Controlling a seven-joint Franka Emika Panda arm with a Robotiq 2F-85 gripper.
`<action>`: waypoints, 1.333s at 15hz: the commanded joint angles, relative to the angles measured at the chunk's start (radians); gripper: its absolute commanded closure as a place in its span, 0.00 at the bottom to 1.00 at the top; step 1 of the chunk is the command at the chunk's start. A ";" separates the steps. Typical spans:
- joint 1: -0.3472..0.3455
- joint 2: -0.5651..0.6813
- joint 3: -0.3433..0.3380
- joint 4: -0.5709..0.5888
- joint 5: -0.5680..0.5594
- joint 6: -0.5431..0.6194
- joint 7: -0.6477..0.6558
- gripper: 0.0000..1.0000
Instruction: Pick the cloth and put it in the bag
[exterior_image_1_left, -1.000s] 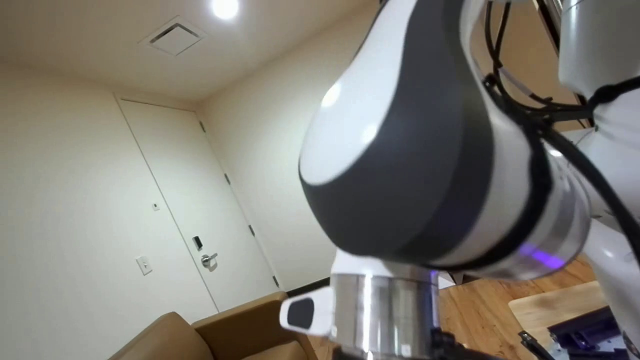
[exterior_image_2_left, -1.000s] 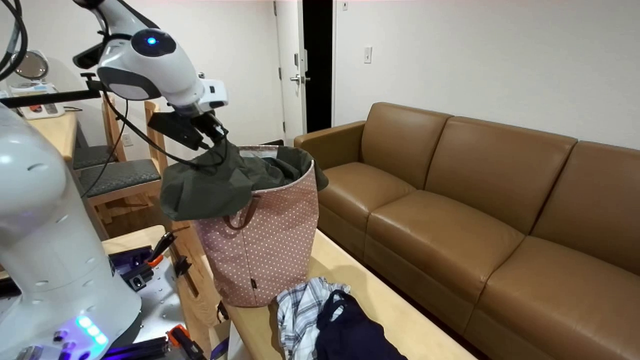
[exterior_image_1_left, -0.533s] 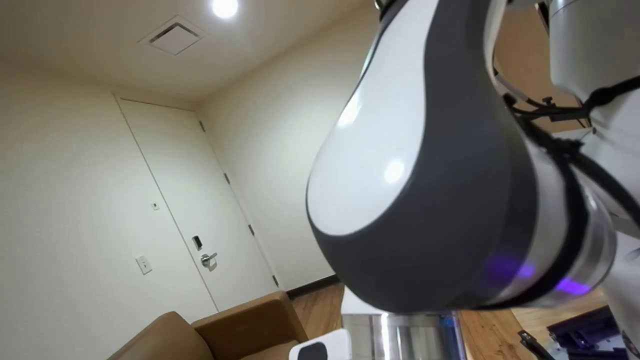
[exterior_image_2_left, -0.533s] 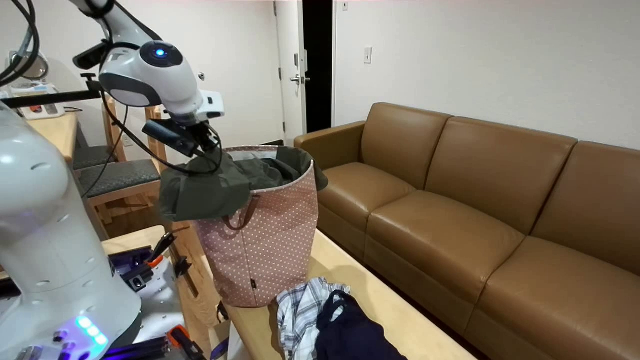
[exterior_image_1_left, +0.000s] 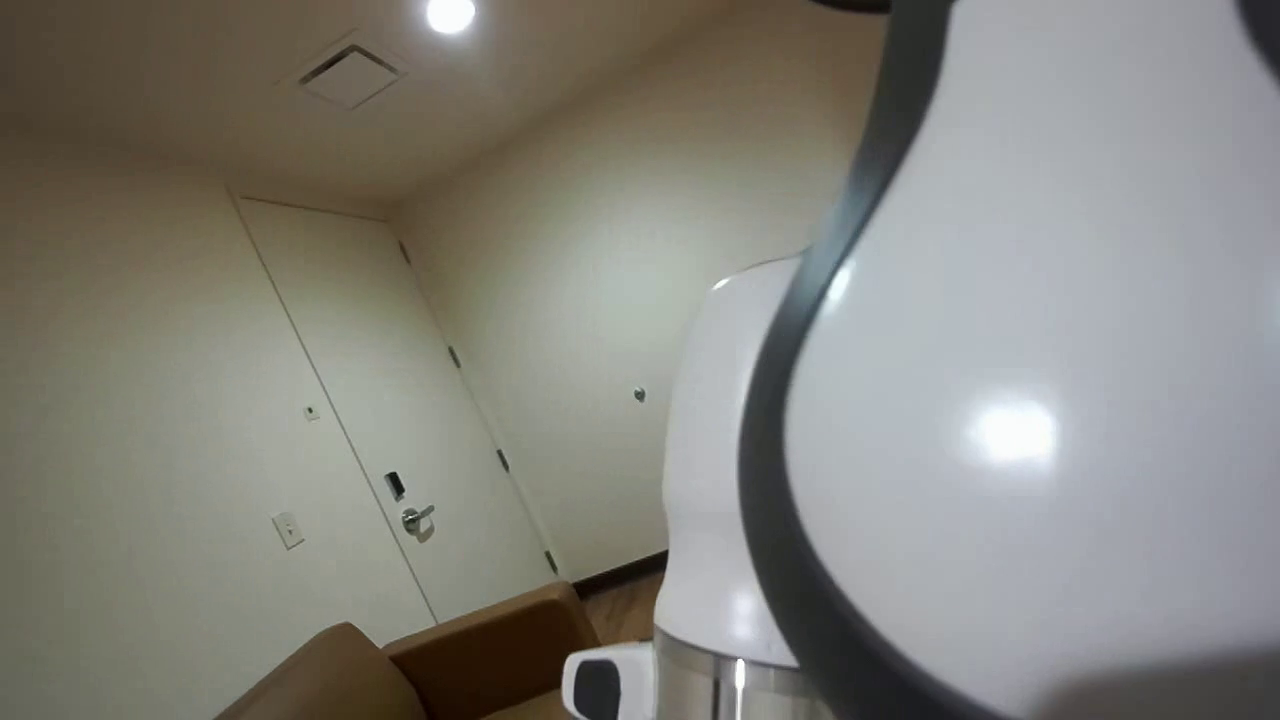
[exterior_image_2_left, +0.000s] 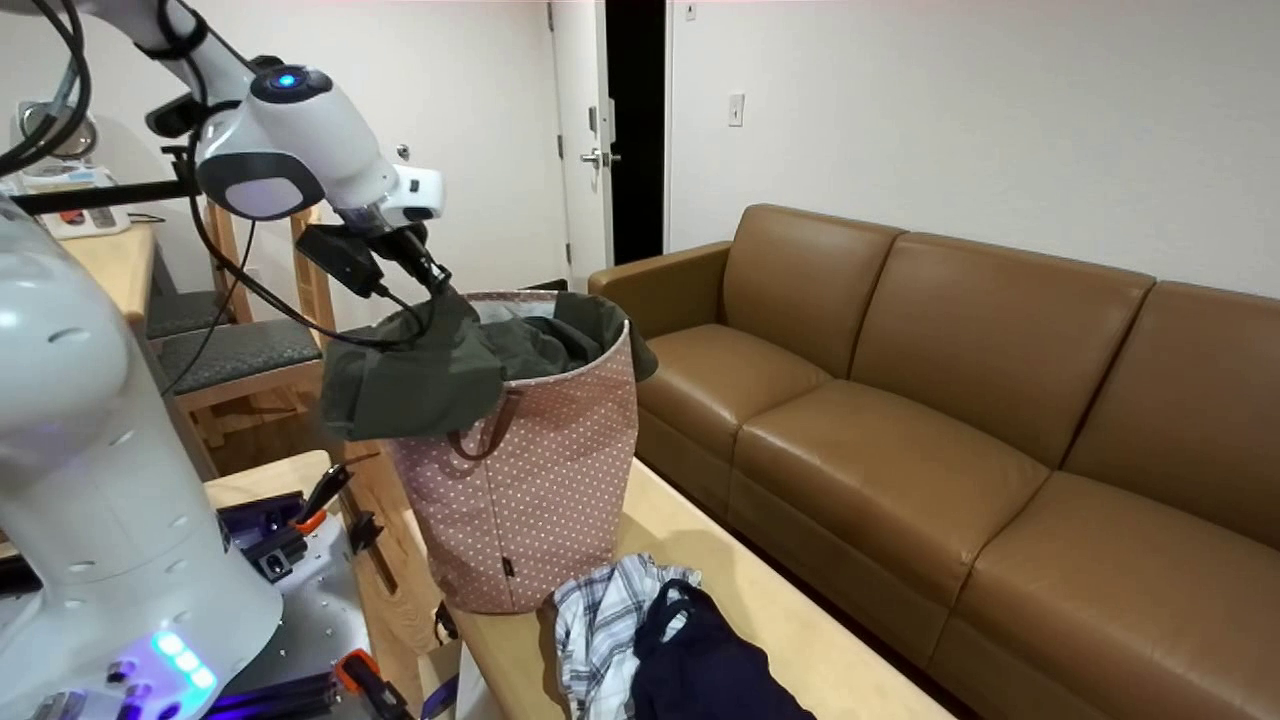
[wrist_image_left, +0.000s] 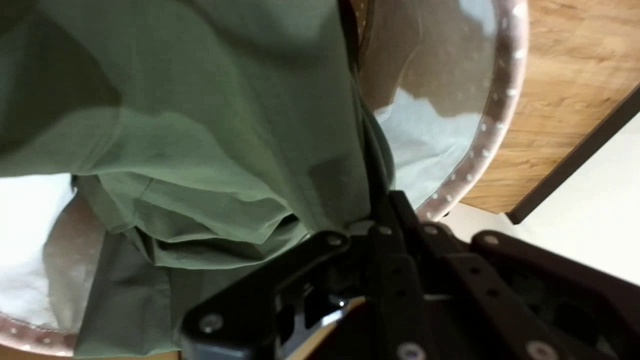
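A dark green cloth (exterior_image_2_left: 415, 385) lies over the mouth of a pink bag with white dots (exterior_image_2_left: 530, 490). Part of it hangs outside over the near-left rim and part lies inside the mouth. My gripper (exterior_image_2_left: 438, 282) is above the bag's left rim, its fingers close together at a raised peak of the cloth. In the wrist view the gripper (wrist_image_left: 389, 202) is shut with the green cloth (wrist_image_left: 200, 120) running into its fingertips; the bag's rim (wrist_image_left: 505, 95) curves around. The fingertips are dark and partly hidden by cloth. In an exterior view the arm (exterior_image_1_left: 1000, 400) hides bag and cloth.
The bag stands on a light wooden table (exterior_image_2_left: 800, 640). A plaid cloth (exterior_image_2_left: 600, 625) and a navy cloth (exterior_image_2_left: 710, 665) lie in front of it. A brown sofa (exterior_image_2_left: 880, 400) stands to the right. A chair (exterior_image_2_left: 240, 350) stands behind left. A cable (exterior_image_2_left: 250, 285) hangs from the arm.
The gripper dipped toward the bag's left side, then rose slightly, with the cloth peak following. The wrist has tilted. In an exterior view the arm has swung much closer to the camera.
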 joint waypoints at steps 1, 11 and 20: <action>-0.044 0.010 0.039 0.000 -0.056 0.019 0.079 0.95; -0.127 0.035 0.106 0.004 -0.127 0.046 0.309 0.97; -0.431 -0.190 0.175 0.032 -0.387 -0.287 0.951 0.97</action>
